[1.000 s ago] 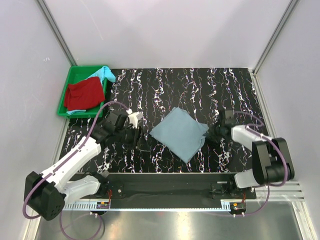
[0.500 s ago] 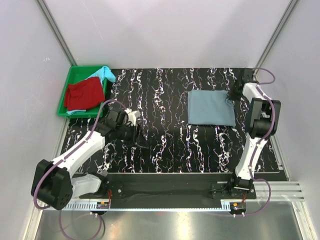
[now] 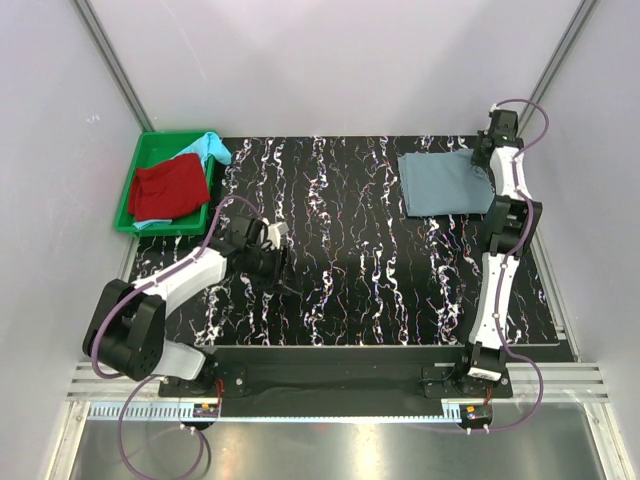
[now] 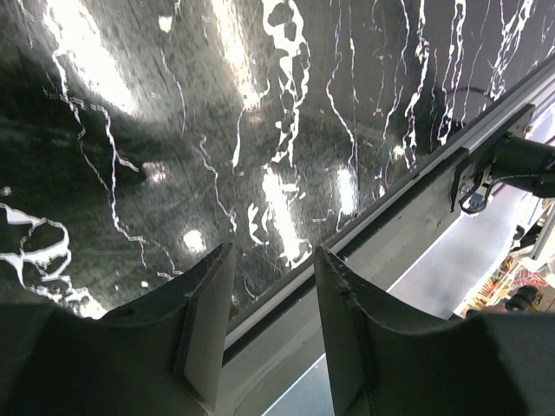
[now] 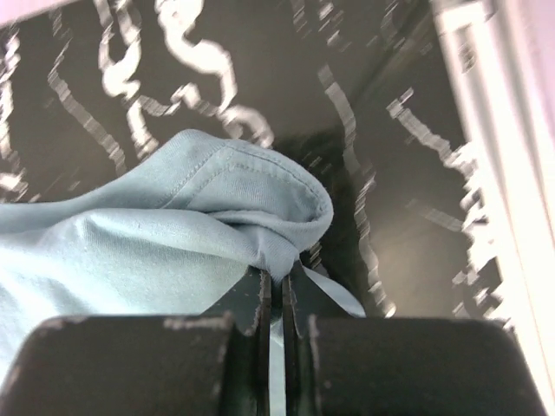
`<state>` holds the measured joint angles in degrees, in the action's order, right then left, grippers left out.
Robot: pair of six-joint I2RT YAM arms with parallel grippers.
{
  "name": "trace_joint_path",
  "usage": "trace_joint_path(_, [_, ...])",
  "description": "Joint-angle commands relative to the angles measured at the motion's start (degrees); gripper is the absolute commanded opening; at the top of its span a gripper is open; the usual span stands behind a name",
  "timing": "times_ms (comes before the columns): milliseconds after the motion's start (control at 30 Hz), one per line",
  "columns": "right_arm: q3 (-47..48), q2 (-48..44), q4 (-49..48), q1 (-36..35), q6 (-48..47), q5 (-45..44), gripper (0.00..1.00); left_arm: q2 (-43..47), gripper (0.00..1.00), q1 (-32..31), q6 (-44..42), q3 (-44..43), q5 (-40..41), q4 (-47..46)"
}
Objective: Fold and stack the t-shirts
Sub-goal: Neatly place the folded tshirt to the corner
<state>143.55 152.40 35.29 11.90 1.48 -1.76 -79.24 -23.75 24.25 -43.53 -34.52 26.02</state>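
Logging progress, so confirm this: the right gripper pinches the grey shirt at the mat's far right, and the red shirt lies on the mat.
One point is wrong. The top view shows the red shirt lying in the green tray at far left, not on the mat. The rest holds: the right gripper pinches the grey shirt at the mat's far right.

1 grey-blue t-shirt (image 3: 445,183), 1 red t-shirt (image 3: 170,188), 1 turquoise t-shirt (image 3: 212,148), 1 green tray (image 3: 158,148)
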Motion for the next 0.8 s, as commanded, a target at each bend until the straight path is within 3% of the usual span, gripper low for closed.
trace_joint_path(0, [9.46,3.51,0.49,3.30,-2.79,0.70,0.00,-1.52,0.46,0.28,0.18,-2.96,-0.72,-3.43])
trace_joint_path(567, [15.44,10.46,-16.74,5.15,-2.01,7.91,0.00,-7.50,0.45,0.28,1.41,-5.69,-0.46,-2.99])
trace_joint_path(633, [15.71,11.08,-18.14,5.24,-1.83,7.21,0.09,-7.77,0.45,0.28,1.68,-6.04,-0.37,-2.99])
trace_joint_path(667, [15.97,11.17,-18.41,5.15,-1.83,6.86,0.17,-7.68,0.45,0.28,1.68,-6.04,-0.37,-2.65])
trace_joint_path(700, [16.15,11.17,-18.15,5.24,-1.83,5.38,0.31,-7.77,0.45,0.28,1.94,-6.13,-0.28,-2.55])
trace_joint_path(767, [15.98,9.85,-17.28,5.33,-0.07,3.79,0.40,-7.24,0.45,0.28,2.20,-6.31,-0.19,-2.03])
